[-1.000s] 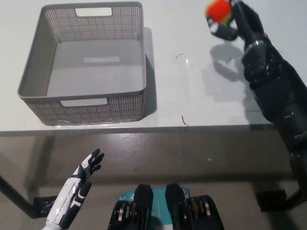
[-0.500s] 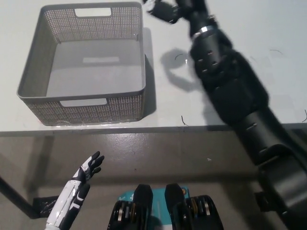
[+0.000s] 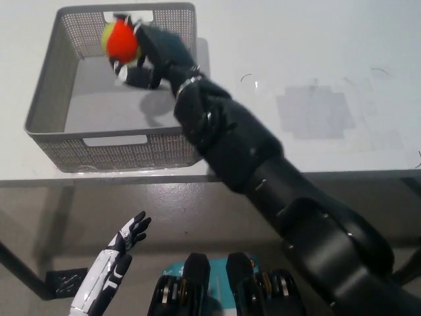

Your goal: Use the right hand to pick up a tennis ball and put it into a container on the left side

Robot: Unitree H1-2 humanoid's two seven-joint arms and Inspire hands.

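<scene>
White table (image 3: 316,59): right hand (image 3: 141,56) holds tennis ball (image 3: 120,41) over basket (image 3: 46,105).

A white table (image 3: 316,39) fills the upper part of the view, its front edge running straight across the middle. A pale grey square patch (image 3: 314,112) shows on its surface toward the right. Below the edge lies a grey-brown floor (image 3: 197,217).
</scene>
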